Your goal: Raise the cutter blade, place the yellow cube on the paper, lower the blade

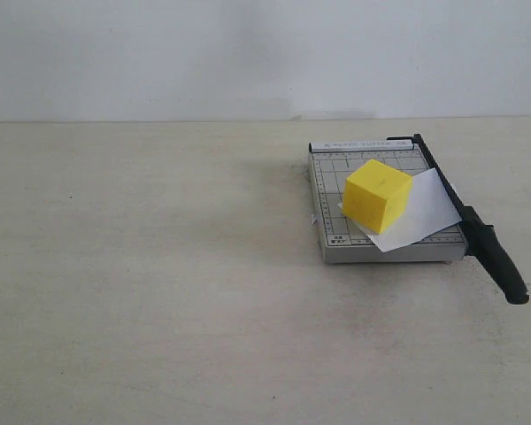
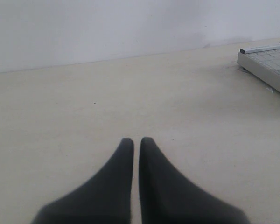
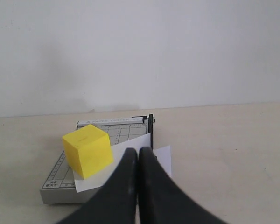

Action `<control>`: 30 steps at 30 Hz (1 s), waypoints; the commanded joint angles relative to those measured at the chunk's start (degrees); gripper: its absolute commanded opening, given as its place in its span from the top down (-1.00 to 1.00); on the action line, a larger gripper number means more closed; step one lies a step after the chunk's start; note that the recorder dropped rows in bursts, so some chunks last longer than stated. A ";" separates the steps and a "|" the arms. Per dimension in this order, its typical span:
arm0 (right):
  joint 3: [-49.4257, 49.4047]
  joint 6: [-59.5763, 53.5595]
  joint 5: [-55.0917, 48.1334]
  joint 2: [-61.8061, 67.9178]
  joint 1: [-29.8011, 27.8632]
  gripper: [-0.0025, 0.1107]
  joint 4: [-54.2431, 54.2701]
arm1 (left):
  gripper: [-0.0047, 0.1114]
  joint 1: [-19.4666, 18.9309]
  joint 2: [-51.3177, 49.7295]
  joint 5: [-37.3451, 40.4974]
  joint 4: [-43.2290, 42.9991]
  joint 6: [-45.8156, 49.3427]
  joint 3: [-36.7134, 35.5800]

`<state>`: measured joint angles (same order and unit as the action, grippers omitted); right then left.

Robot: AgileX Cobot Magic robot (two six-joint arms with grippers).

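Note:
The yellow cube (image 1: 376, 195) rests on the white paper (image 1: 422, 215), which lies skewed on the grey gridded cutter base (image 1: 329, 190). The cutter blade (image 1: 494, 254) is down along the base's right edge, its thick handle sticking out past the front. In the right wrist view the cube (image 3: 87, 150), paper (image 3: 118, 156), blade (image 3: 150, 130) and base (image 3: 56, 179) lie just ahead of my right gripper (image 3: 137, 150), which is shut on nothing. My left gripper (image 2: 136, 140) is shut and empty over bare table, with a base corner (image 2: 270, 63) far off. Neither gripper shows in the exterior view.
A pale beige table (image 1: 159, 292) carries the cutter, with a plain white wall (image 1: 248, 53) behind its far edge. A strip of paper (image 3: 164, 157) pokes out past the blade line on the handle side.

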<state>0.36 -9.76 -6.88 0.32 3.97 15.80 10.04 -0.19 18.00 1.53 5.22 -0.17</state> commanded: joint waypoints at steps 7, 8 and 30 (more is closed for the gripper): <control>-0.36 9.11 -2.40 -0.32 0.02 0.96 -6.30 | 0.83 -0.11 0.19 -0.05 0.65 0.28 0.17; -0.36 9.11 -2.54 -0.32 0.02 0.96 -6.30 | 0.83 -0.11 0.19 -0.05 0.65 0.28 0.17; -0.36 9.32 -2.40 -0.32 0.02 0.96 -5.91 | 0.83 -0.11 0.19 -0.05 0.65 0.28 0.17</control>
<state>0.22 -0.43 -9.08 0.34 3.97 10.34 10.04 -0.19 18.00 1.53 5.22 -0.17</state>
